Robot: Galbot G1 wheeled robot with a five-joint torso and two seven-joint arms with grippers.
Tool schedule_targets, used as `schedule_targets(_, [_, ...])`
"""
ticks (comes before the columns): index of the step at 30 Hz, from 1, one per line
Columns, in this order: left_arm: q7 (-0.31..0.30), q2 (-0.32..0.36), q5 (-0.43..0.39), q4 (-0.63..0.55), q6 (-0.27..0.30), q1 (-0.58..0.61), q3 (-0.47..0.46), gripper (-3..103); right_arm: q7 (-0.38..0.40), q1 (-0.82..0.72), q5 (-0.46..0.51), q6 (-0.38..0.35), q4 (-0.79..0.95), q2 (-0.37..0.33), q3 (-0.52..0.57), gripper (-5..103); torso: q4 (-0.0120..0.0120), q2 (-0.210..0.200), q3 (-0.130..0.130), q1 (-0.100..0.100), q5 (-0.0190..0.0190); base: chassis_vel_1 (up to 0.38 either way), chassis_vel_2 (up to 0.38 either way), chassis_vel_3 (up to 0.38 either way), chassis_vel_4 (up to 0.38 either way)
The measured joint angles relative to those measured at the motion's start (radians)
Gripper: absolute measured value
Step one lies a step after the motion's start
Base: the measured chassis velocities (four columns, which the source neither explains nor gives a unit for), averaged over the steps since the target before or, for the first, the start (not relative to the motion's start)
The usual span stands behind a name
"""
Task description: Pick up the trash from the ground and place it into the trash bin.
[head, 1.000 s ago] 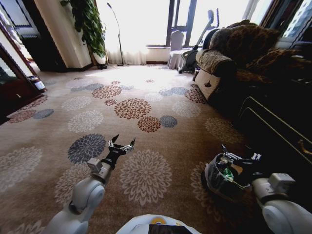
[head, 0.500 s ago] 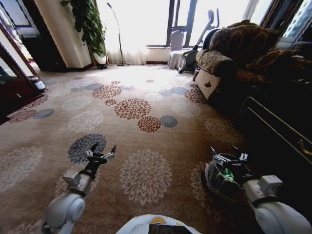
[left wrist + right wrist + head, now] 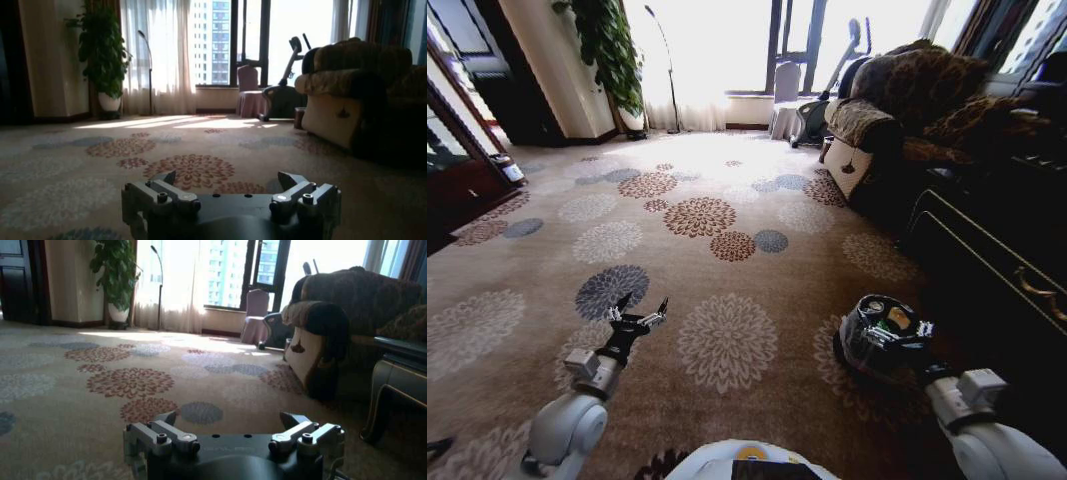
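While both arms reach forward over the floral-patterned beige carpet (image 3: 757, 290), the left gripper (image 3: 638, 320) hangs low above a grey-blue flower motif on the robot's left, its two dark fingers spread apart and holding nothing. From the left wrist view the left gripper (image 3: 230, 187) shows the same spread fingers, with bare carpet between them and a sunlit window wall beyond.

On the robot's right stands the small round trash bin with dark rim and grey-white plastic bag liner (image 3: 859, 345), upright on the carpet near a dark wooden cabinet with gold trim (image 3: 987, 270). Inside the bin lie pieces of trash (image 3: 897, 318), among them something orange-yellow and something pale; finer detail cannot be told. The right gripper (image 3: 897, 333) is held high above the floor, overlapping the bin in the head view. In the right wrist view the right gripper (image 3: 233, 429) has its fingers apart and empty, with carpet ahead of it.

Farther back, a brown upholstered sofa (image 3: 897, 95) sits against the right side of the room, an exercise machine (image 3: 822, 90) stands by the window, and a tall green potted plant (image 3: 612, 50) grows at the left wall.
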Motion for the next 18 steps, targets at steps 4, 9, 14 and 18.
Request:
schedule_targets(4, [-0.009,-0.008,0.01,-0.012,0.005,-0.001,0.016,100,0.0,-0.003,0.004,0.003,0.0,0.002,0.0,100,-0.0001,0.0,0.0,0.0,0.0003,0.229,-0.215,-0.22,0.206])
schedule_targets(9, [-0.016,-0.013,0.023,-0.014,0.005,0.007,0.03,100,0.0,-0.006,0.009,0.004,-0.002,0.002,0.002,100,0.0001,0.0,0.0,0.0,0.0002,0.188,-0.218,-0.206,0.2])
schedule_targets(14, [-0.021,-0.015,0.039,-0.014,0.002,0.013,0.033,100,0.0,-0.011,0.01,0.015,-0.013,0.006,0.011,100,-0.0001,0.0,0.0,0.0,0.0003,0.173,-0.236,-0.161,0.206])
schedule_targets(18, [-0.03,-0.012,0.049,-0.019,0.021,0.005,0.045,100,-0.004,-0.013,0.006,0.052,-0.039,0.018,0.026,100,0.0001,0.0,0.0,0.0,0.0004,0.188,-0.213,-0.182,0.202])
